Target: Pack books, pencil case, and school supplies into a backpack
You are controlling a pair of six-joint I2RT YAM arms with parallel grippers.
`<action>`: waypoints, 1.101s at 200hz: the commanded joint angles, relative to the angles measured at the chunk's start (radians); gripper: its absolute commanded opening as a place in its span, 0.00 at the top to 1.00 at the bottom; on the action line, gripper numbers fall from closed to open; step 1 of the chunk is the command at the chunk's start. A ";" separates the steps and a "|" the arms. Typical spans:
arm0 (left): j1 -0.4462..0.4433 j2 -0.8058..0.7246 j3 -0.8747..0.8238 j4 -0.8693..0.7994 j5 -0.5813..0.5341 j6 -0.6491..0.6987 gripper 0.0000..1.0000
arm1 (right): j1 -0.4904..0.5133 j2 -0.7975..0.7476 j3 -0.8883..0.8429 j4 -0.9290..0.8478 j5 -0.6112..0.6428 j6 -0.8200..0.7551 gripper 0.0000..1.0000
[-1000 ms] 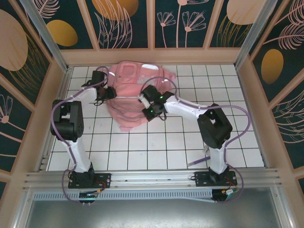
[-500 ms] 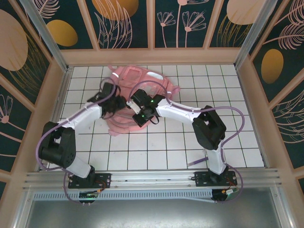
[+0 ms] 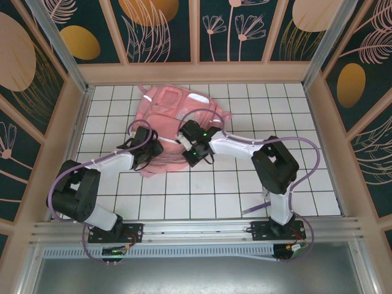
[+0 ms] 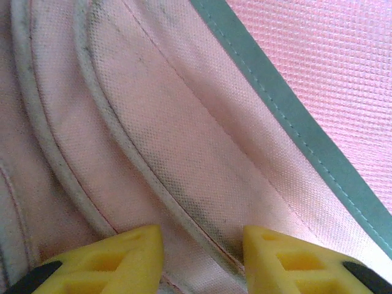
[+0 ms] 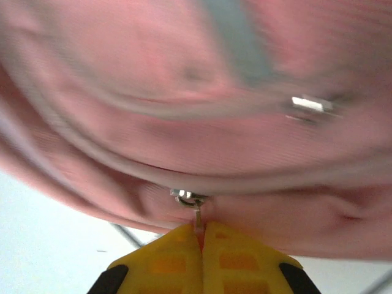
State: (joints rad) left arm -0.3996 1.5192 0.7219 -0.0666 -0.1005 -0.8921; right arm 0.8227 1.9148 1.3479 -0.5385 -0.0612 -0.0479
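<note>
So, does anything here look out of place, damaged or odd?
Nothing spilled or torn. The backpack lies crumpled and askew to the tiles; its pale piping looks grey with dirt. The right gripper pinches its zipper pull.

Overhead view, two wrist close-ups on backpack (image 3: 168, 105)

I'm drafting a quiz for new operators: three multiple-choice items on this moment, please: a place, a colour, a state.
1. Where on the table does the backpack lie? A near edge; B far half; C right corner.
2. Fingertips of the left gripper are: A blue; B yellow; C red.
3. The right gripper is: A wide open; B shut on a book; C shut on the zipper pull.
Answers: B, the top view shows it at the far side; B, both tips show yellow; C, its tips meet on that pull.
</note>
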 commanded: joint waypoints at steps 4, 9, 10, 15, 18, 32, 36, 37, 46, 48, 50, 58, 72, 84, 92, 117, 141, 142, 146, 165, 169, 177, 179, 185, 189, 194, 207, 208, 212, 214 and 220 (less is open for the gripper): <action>0.034 0.040 -0.096 -0.227 -0.225 0.065 0.59 | -0.143 -0.065 -0.058 -0.113 0.249 0.008 1.00; 0.036 0.038 -0.102 -0.226 -0.228 0.069 0.59 | -0.160 -0.067 -0.056 -0.105 0.269 0.016 1.00; 0.036 0.037 -0.103 -0.226 -0.229 0.069 0.59 | -0.166 -0.067 -0.054 -0.103 0.274 0.017 1.00; 0.036 0.035 -0.106 -0.226 -0.232 0.072 0.59 | -0.190 -0.065 -0.049 -0.094 0.289 0.027 1.00; 0.036 0.035 -0.109 -0.226 -0.233 0.075 0.59 | -0.203 -0.062 -0.043 -0.091 0.298 0.035 1.00; 0.038 0.028 -0.117 -0.228 -0.243 0.086 0.59 | -0.258 -0.042 -0.008 -0.069 0.315 0.077 1.00; 0.037 0.026 -0.119 -0.228 -0.245 0.089 0.59 | -0.268 -0.036 0.003 -0.061 0.307 0.086 1.00; 0.037 0.025 -0.120 -0.228 -0.247 0.090 0.59 | -0.269 -0.034 0.006 -0.060 0.304 0.089 1.00; 0.039 0.017 -0.127 -0.223 -0.249 0.097 0.59 | -0.292 -0.020 0.032 -0.044 0.271 0.108 1.00; 0.040 0.015 -0.129 -0.222 -0.249 0.098 0.59 | -0.301 -0.017 0.039 -0.043 0.259 0.109 1.00; 0.040 0.014 -0.132 -0.221 -0.249 0.100 0.59 | -0.303 -0.013 0.046 -0.042 0.249 0.112 1.00; 0.044 0.008 -0.136 -0.216 -0.241 0.105 0.59 | -0.309 -0.001 0.079 -0.045 0.204 0.115 1.00; 0.056 0.001 -0.130 -0.185 -0.177 0.144 0.60 | -0.297 0.014 0.123 -0.050 0.121 0.102 1.00; 0.060 -0.007 -0.079 -0.195 -0.108 0.178 0.60 | -0.281 0.010 0.132 -0.045 0.071 0.090 1.00; 0.061 -0.022 -0.035 -0.194 -0.050 0.216 0.60 | -0.252 0.009 0.132 -0.043 0.035 0.082 1.00; 0.063 -0.044 0.133 -0.280 -0.069 0.295 0.58 | -0.187 0.006 0.124 -0.042 0.073 0.058 1.00; 0.125 -0.005 0.261 -0.338 -0.013 0.351 0.55 | -0.150 0.008 0.141 -0.072 0.083 0.039 1.00; 0.128 -0.002 0.273 -0.340 -0.008 0.353 0.55 | -0.147 0.008 0.143 -0.073 0.070 0.037 1.00; 0.140 0.009 0.303 -0.349 0.019 0.356 0.55 | -0.135 0.006 0.145 -0.074 0.047 0.030 1.00; 0.148 0.069 0.450 -0.404 0.129 0.380 0.55 | -0.063 0.002 0.166 -0.071 0.007 -0.002 1.00; 0.148 0.081 0.481 -0.416 0.150 0.374 0.55 | -0.044 0.002 0.174 -0.072 0.004 -0.006 1.00; 0.148 0.099 0.520 -0.416 0.224 0.357 0.56 | -0.014 0.008 0.195 -0.079 -0.009 -0.009 1.00; 0.148 0.103 0.528 -0.415 0.238 0.352 0.56 | -0.006 0.009 0.199 -0.080 -0.011 -0.008 1.00; 0.139 0.113 0.554 -0.422 0.253 0.334 0.57 | 0.012 0.014 0.212 -0.080 -0.018 -0.008 1.00; 0.131 0.120 0.569 -0.427 0.245 0.320 0.57 | 0.025 0.016 0.220 -0.081 -0.023 -0.005 1.00; 0.118 0.128 0.581 -0.429 0.237 0.308 0.57 | 0.036 0.017 0.229 -0.079 -0.034 0.001 1.00; 0.088 0.143 0.589 -0.417 0.221 0.257 0.57 | 0.060 0.019 0.238 -0.065 -0.053 0.014 1.00; 0.085 0.143 0.588 -0.416 0.220 0.251 0.57 | 0.061 0.019 0.238 -0.064 -0.054 0.015 1.00; 0.077 0.146 0.580 -0.406 0.221 0.231 0.57 | 0.066 0.018 0.237 -0.058 -0.061 0.020 1.00; 0.073 0.146 0.575 -0.399 0.221 0.223 0.57 | 0.068 0.018 0.237 -0.055 -0.067 0.023 1.00; 0.059 0.147 0.557 -0.374 0.220 0.195 0.57 | 0.073 0.018 0.231 -0.044 -0.086 0.030 1.00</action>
State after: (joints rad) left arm -0.2878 1.6413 1.2892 -0.4461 0.0669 -0.5976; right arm 0.8600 1.9270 1.5505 -0.5869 -0.0544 -0.0273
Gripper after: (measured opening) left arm 0.432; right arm 0.047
